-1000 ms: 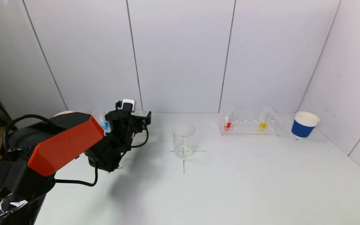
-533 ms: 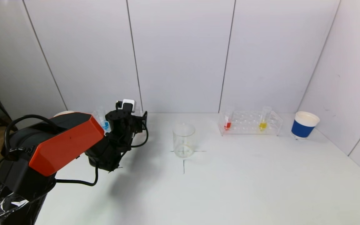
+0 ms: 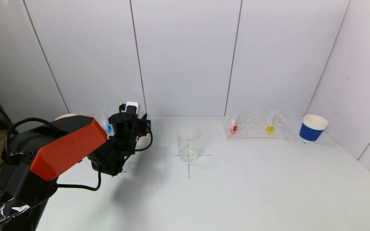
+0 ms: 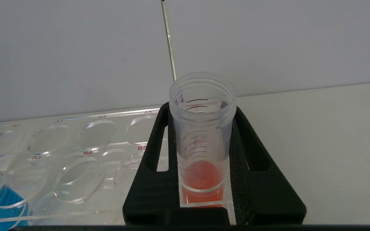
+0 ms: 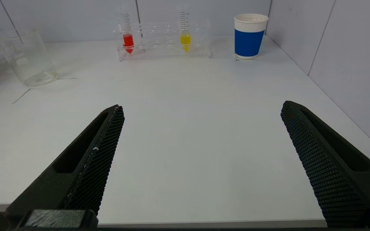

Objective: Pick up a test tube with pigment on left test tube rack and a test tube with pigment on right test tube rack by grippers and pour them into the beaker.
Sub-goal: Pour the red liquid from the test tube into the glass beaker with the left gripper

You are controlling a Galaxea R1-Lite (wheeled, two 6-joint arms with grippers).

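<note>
My left gripper (image 3: 141,123) is at the right end of the clear left rack (image 4: 88,138). Its black jaws press on both sides of an upright test tube with red pigment (image 4: 201,141) that stands in the rack. A tube with blue pigment (image 3: 108,128) stands further along that rack and also shows in the left wrist view (image 4: 2,199). The empty glass beaker (image 3: 189,143) stands at the table's middle. The right rack (image 3: 255,126) holds a red tube (image 3: 234,127) and a yellow tube (image 3: 270,127). My right gripper (image 5: 202,106) is open and empty, raised near the table's front edge.
A blue and white paper cup (image 3: 312,128) stands right of the right rack, close to the side wall. White wall panels close in the back and right. A black cross is marked on the table under the beaker.
The left gripper's jaws have closed in from wide apart onto the red tube in the left rack. The arm itself has barely moved.
</note>
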